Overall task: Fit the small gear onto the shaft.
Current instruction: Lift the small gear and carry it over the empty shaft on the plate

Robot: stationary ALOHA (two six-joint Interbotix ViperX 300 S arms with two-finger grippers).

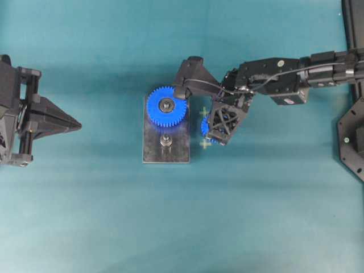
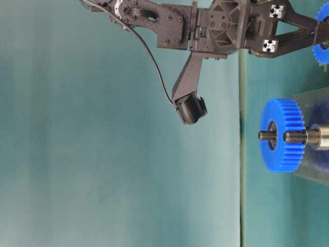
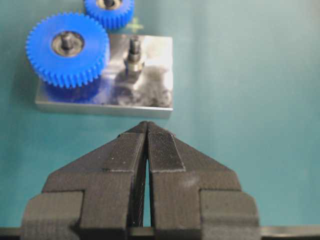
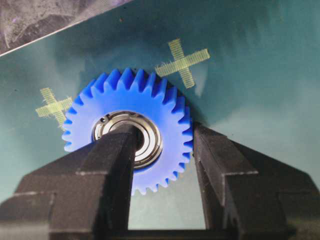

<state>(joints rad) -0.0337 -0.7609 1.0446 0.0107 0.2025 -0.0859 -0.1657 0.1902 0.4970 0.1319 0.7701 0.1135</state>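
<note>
The small gear [image 4: 129,131] lies flat on the tabletop [image 1: 273,205] just beside the plate's [image 1: 180,152] right edge, between two tape crosses. The right gripper [image 4: 162,150] straddles it, one finger in the hub bore, the other at the toothed rim (whether it pinches yet, I cannot tell). The shaft [image 1: 166,140] stands near, leftward, beside the larger gear [image 1: 167,106]; room above is open. The left gripper [image 3: 146,145], clenched empty, sits well apart.

1. Right arm [image 1: 284,77]: matte black housings, visible screws, a thin black cable looping along it.
2. Left end effector [image 3: 146,150]: black wedge-shaped fingers with finely ribbed pads.
</note>
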